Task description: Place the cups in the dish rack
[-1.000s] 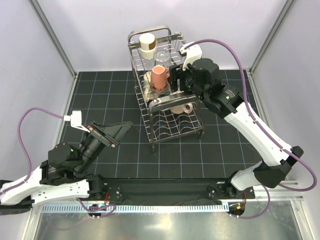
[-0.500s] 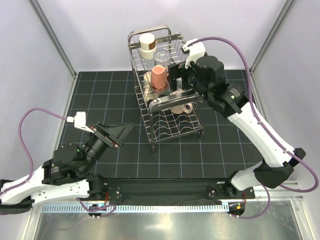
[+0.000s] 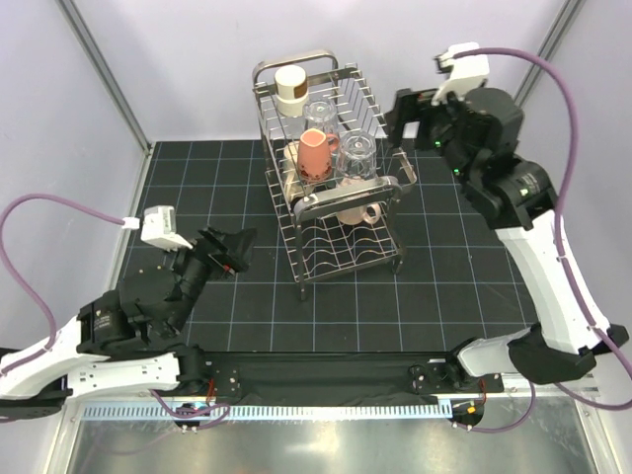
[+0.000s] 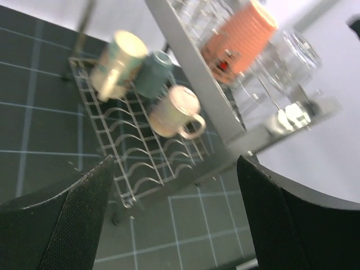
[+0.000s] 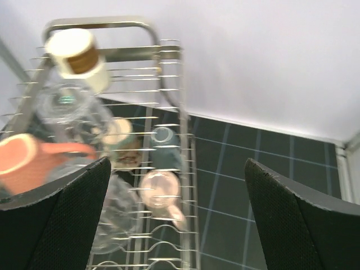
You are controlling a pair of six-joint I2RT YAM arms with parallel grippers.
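Observation:
The dish rack [image 3: 341,200] stands mid-table. Its upper tier holds a cream mug with a brown band [image 3: 291,87], a salmon pink mug [image 3: 314,153] and two glass tumblers [image 3: 321,111] [image 3: 357,156]. A cream mug [image 3: 357,213] lies on the lower tier. My right gripper [image 3: 400,138] is open and empty, raised just right of the rack. My left gripper [image 3: 240,252] is open and empty, left of the rack. The left wrist view shows a cream mug [image 4: 115,62], a teal-grey mug [image 4: 154,73] and a handled cream mug [image 4: 177,112] on the lower tier.
The rack's loop handle [image 5: 101,23] and wire side are close below my right gripper [image 5: 177,163]. The black grid mat [image 3: 197,178] covers the table. Grey walls and frame posts [image 3: 99,69] close in the back and sides.
My right gripper has pulled up and to the right, away from the rack, leaving a glass tumbler in the upper tier. My left arm has turned a little and drawn back.

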